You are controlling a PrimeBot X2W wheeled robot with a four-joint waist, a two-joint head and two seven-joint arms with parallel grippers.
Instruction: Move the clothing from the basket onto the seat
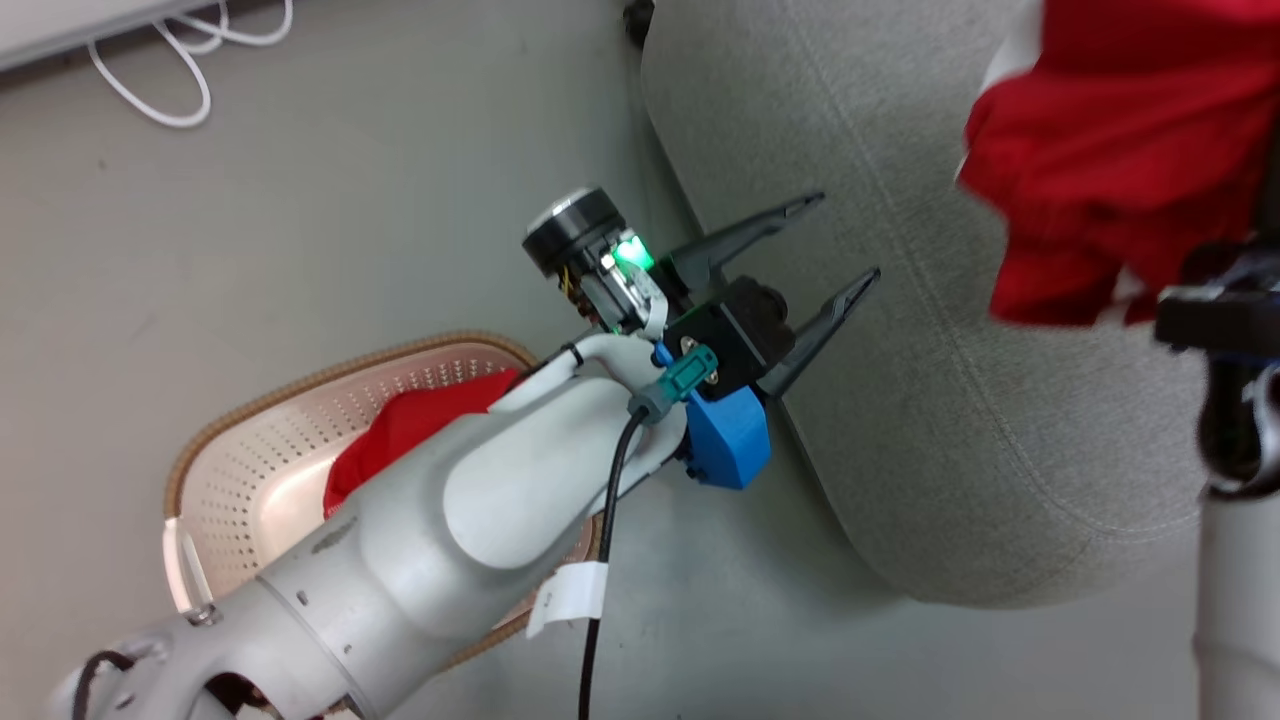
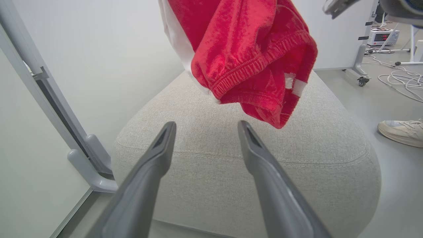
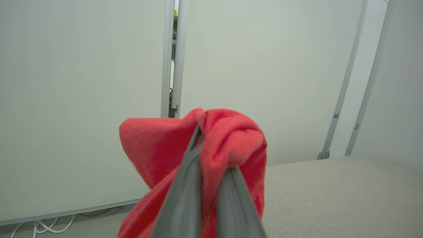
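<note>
Closest in, the left forearm (image 1: 450, 520) is reaching across the head view and passing over the laundry basket (image 1: 250, 470). The basket is sitting on the grey floor (image 1: 350, 200) near the grey couch (image 1: 900, 420). One red garment (image 1: 410, 425) is lying bunched inside the basket, partly hidden under the forearm.

Past the basket, the left gripper (image 1: 848, 235) is hovering at the couch's edge. Its fingers are spread wide with nothing between them. In the left wrist view they are pointing at the couch's rounded end.

Further on, the right gripper (image 3: 213, 148) is pinching the other red garment (image 2: 244, 56). Its jaws are standing nearly together, and a fold of fabric is bulging over and between the fingers. This garment is hanging bunched over the couch top, showing an elasticated band and white trim. Cannot tell if its lowest fold is touching the cushion. In the head view it is showing blurred at the top right, above the seat.

Beyond the couch, a light shoe (image 2: 401, 132) is resting on the floor at the right of the left wrist view. A white cable (image 1: 150, 90) is looping on the floor at the far side of the head view. Pale partition panels (image 3: 82, 99) are standing behind the couch. A wheeled foot (image 2: 362, 79) and a small device with a red display (image 2: 383, 36) are sitting further back.
</note>
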